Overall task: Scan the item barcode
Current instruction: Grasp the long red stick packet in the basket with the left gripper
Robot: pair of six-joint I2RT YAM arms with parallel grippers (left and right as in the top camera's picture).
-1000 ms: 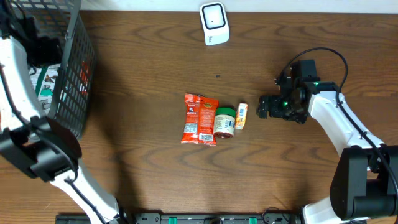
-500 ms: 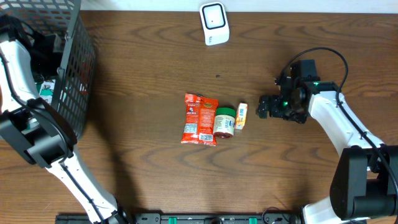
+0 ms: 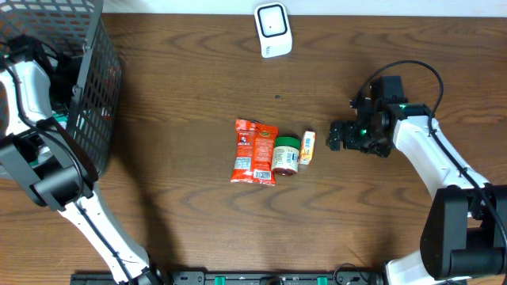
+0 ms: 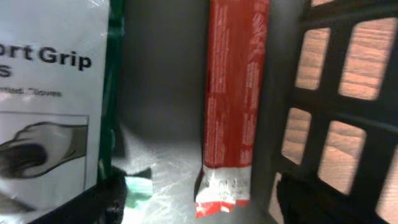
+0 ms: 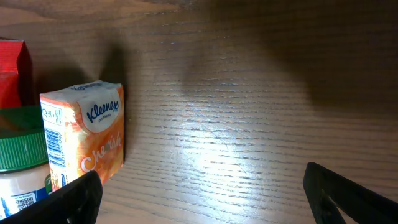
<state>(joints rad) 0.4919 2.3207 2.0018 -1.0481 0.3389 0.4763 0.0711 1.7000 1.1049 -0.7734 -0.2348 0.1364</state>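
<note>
1. The left gripper (image 4: 202,196) is down inside the basket (image 3: 91,87). Its fingers stand apart on either side of a red sachet (image 4: 231,93), with a gap showing on each side.
2. The sachet is long and narrow. It is red with fine white print along its length and has a crimped end with a white patch nearest the gripper. The print is too blurred to read.
3. It lies on the basket's grey floor, between a white-and-green glove pack (image 4: 50,93) and the mesh wall.
4. The right gripper (image 5: 202,199) is spread wide and holds nothing. It sits low over the table (image 3: 198,222), near an orange tissue pack (image 5: 87,134).
5. Mid-table, a red pouch (image 3: 253,150), a green-lidded jar (image 3: 286,155) and the tissue pack lie side by side, seemingly touching.
6. A white scanner (image 3: 273,30) sits at the far edge, well apart from them.
</note>
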